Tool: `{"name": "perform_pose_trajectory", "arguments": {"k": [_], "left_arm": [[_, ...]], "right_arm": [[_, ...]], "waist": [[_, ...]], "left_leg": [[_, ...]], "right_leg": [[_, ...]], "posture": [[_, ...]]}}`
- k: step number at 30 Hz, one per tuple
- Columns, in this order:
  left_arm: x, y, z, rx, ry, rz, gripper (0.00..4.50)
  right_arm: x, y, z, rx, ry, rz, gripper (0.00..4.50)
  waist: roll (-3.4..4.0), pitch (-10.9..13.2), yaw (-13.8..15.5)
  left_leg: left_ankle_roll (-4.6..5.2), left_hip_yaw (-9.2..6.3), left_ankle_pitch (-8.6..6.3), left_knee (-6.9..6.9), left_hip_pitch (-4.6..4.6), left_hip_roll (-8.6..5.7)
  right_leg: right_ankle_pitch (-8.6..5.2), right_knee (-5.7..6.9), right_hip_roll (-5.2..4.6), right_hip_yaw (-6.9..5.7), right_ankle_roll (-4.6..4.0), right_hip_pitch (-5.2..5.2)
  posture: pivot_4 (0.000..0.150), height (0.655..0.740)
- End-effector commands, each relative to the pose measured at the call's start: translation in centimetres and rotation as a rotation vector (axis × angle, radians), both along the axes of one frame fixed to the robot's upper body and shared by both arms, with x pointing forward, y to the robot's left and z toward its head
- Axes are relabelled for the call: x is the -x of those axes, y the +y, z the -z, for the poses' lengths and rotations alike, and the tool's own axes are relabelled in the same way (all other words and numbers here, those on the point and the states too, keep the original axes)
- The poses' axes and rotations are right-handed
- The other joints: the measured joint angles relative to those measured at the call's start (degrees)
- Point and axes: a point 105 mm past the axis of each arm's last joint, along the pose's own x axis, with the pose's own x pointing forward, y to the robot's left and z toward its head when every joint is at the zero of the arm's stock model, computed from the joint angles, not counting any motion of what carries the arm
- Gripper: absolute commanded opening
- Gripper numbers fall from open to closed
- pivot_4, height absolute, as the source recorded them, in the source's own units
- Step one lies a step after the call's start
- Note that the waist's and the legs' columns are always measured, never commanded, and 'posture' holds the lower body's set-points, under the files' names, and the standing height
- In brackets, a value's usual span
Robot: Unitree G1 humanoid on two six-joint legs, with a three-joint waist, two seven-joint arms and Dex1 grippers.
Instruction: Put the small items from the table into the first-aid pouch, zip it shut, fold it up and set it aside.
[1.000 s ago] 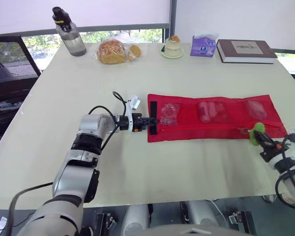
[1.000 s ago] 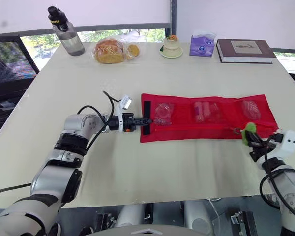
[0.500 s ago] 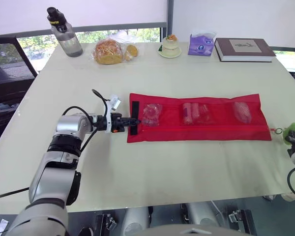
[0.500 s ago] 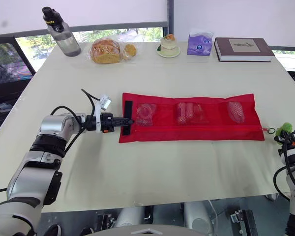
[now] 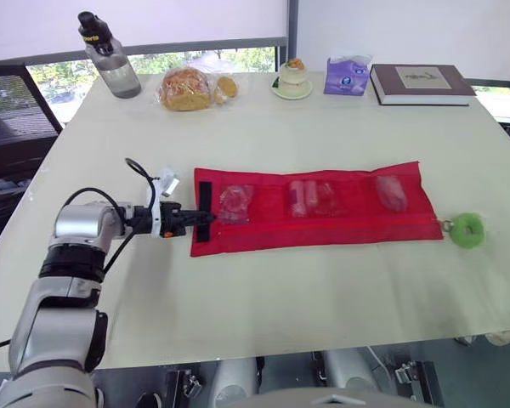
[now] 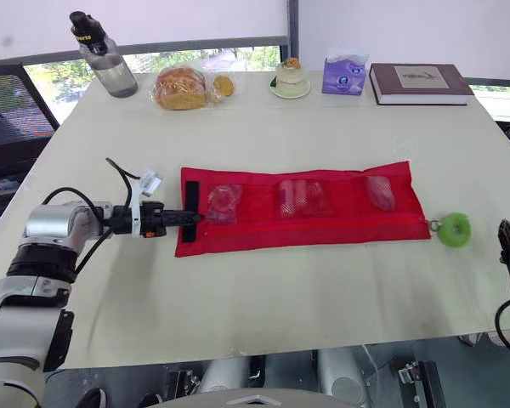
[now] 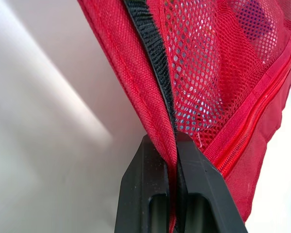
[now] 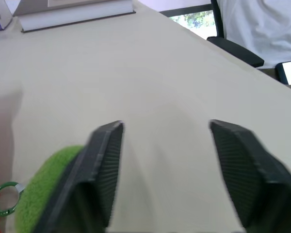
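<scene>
While the left gripper (image 5: 202, 218) pinches the left edge of the red pouch (image 5: 323, 223), the right gripper (image 8: 165, 128) hangs spread near the green zipper pull (image 5: 468, 229).

Beige table (image 5: 323, 297) by windows (image 5: 59, 75) w/ white blinds (image 5: 170, 21), black chair (image 5: 4, 127) left.

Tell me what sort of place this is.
Probably an office or meeting room: a large pale table stands by a window with a roller blind, a black office chair sits at its left side, and a book and a tissue box lie on it.
</scene>
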Motion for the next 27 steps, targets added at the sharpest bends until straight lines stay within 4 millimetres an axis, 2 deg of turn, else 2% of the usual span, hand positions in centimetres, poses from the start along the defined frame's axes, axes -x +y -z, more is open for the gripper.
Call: {"name": "perform_pose_trajectory", "arguments": {"k": [1,2,6,8,10,13,16,21,27], "left_arm": [[0.3,0.8,0.1,-0.027,0.009,-0.037,1.0],[0.5,0.9,-0.2,-0.022,0.004,-0.033,1.22],[0.7,1.8,-1.0,-0.06,-0.055,-0.021,2.84],[0.5,2.3,-1.5,-0.075,-0.087,-0.021,3.78],[-0.1,3.1,-2.2,-0.133,-0.155,-0.021,4.46],[-0.3,3.5,-4.3,-0.163,-0.248,0.038,4.46],[0.1,2.7,-6.8,-0.163,-0.346,0.173,4.46],[0.9,-1.1,-10.2,-0.115,-0.516,0.397,4.46],[3.1,-7.5,-12.9,-0.014,-0.67,0.626,4.46]], "right_arm": [[0.9,-0.4,-2.2,0.027,-0.045,-0.007,4.5],[1.1,0.6,-2.4,-0.019,-0.055,-0.064,4.5],[2.0,5.7,-1.7,-0.168,-0.006,-0.32,4.5],[2.2,6.9,-1.2,-0.188,0.023,-0.365,4.5],[2.1,7.4,-0.7,-0.204,0.033,-0.36,4.5],[1.5,8.3,-0.2,-0.248,0.025,-0.355,4.5],[1.2,8.8,0.3,-0.268,0.033,-0.354,4.5],[0.8,9.5,1.5,-0.333,0.066,-0.36,4.5],[-0.4,10.7,2.4,-0.52,0.035,-0.308,4.5]], "waist": [[0.01,0.0,0.1],[0.08,0.0,0.3],[0.17,-0.1,0.4],[0.17,-0.1,0.4],[0.16,-0.1,0.5],[0.07,0.0,0.5],[0.06,0.0,0.8],[0.05,0.0,1.8],[0.04,0.0,2.0]], "left_leg": [[0.0,-0.01,0.0,0.02,0.0,0.0],[0.0,0.0,0.0,0.04,0.01,-0.01],[0.0,-0.03,0.0,-0.03,0.0,0.04],[0.0,-0.06,0.0,-0.03,0.0,0.07],[0.0,-0.04,0.0,0.02,0.01,0.05],[0.0,-0.02,0.0,0.1,-0.01,0.04],[0.0,-0.02,0.01,0.13,-0.11,0.05],[0.01,0.0,0.0,0.11,-0.24,-0.03],[0.0,-0.04,0.0,0.08,-0.23,-0.04]], "right_leg": [[0.0,0.01,0.0,-0.01,0.01,0.01],[0.0,0.01,0.0,-0.01,0.01,0.02],[0.0,0.01,0.01,-0.01,-0.02,0.01],[0.0,0.01,0.06,-0.04,-0.02,0.01],[0.0,0.01,0.02,-0.04,-0.01,0.02],[0.03,-0.02,-0.01,-0.01,-0.04,0.02],[0.05,-0.04,-0.11,-0.02,-0.09,-0.02],[0.03,-0.14,-0.23,-0.04,-0.06,-0.02],[0.03,-0.1,-0.08,-0.06,-0.06,-0.03]], "posture": [[0.15,0.74],[0.15,0.74],[0.15,0.74],[0.15,0.74],[0.15,0.74],[0.15,0.74],[0.15,0.74],[0.15,0.74],[0.15,0.74]]}}
